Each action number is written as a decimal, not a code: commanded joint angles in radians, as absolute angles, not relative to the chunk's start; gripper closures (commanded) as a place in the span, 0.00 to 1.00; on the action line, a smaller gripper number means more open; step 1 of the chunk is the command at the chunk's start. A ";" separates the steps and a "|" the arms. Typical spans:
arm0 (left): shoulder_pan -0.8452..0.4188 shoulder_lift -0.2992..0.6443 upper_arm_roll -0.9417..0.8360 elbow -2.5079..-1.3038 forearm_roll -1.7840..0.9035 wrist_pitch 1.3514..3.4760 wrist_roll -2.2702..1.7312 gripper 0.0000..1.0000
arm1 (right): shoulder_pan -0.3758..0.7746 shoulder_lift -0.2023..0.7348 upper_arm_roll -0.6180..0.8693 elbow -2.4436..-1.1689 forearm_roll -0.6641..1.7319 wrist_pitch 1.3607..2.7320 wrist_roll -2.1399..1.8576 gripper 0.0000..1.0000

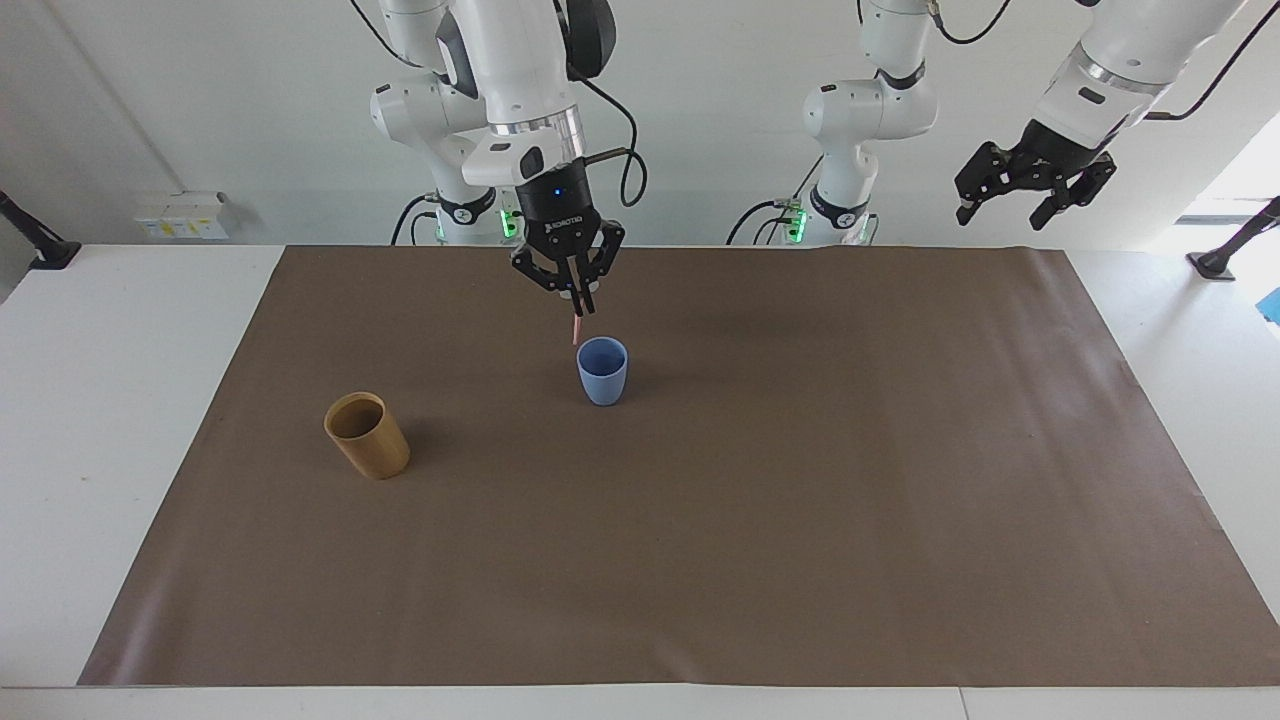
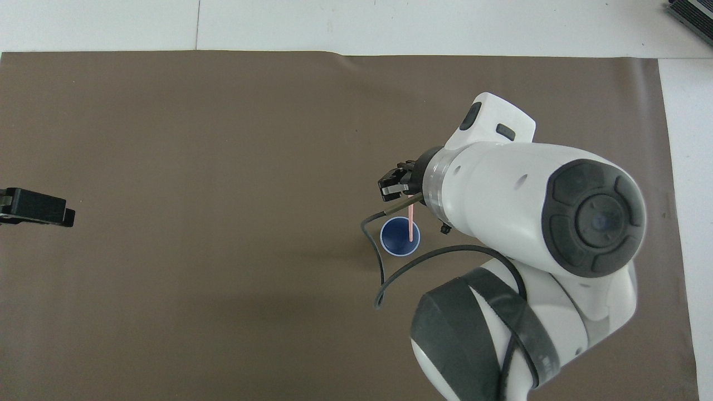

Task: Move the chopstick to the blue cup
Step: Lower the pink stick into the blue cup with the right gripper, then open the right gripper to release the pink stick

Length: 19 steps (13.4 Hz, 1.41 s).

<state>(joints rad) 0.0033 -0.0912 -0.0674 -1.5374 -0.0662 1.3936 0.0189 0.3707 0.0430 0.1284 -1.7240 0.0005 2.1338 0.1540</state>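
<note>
My right gripper (image 1: 578, 298) is shut on a thin pale-pink chopstick (image 1: 576, 330) that hangs down from its fingers. It is in the air over the small light-blue cup (image 1: 602, 372), which stands upright on the brown mat. The chopstick's lower tip is level with the cup's rim, at the rim's edge toward the right arm's end. In the overhead view the chopstick (image 2: 411, 225) runs from the right gripper (image 2: 396, 188) over the cup's mouth (image 2: 394, 238). My left gripper (image 1: 1030, 190) is open and empty, and waits high over the left arm's end of the table; it also shows in the overhead view (image 2: 34, 207).
A tan-brown cup (image 1: 367, 436) stands on the brown mat (image 1: 800, 500) toward the right arm's end, farther from the robots than the blue cup. The right arm hides it in the overhead view. White table (image 1: 120, 420) borders the mat.
</note>
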 commanded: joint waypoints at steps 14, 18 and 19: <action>0.011 -0.106 -0.067 -1.536 -0.074 1.376 0.025 0.00 | 0.357 0.147 0.129 -1.732 0.023 2.223 0.167 0.36; 0.011 -0.106 -0.067 -1.536 -0.074 1.378 0.025 0.00 | 0.290 0.091 0.118 -1.720 0.021 2.183 0.407 0.00; 0.011 -0.104 -0.067 -1.536 -0.074 1.376 0.025 0.00 | 0.264 0.065 0.118 -1.720 0.021 2.146 0.448 0.00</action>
<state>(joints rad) 0.0033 -0.0941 -0.0673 -1.5374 -0.0662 1.3929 0.0192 0.3170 0.1152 0.1142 -1.7135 0.0006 2.1980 0.3662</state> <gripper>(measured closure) 0.000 0.004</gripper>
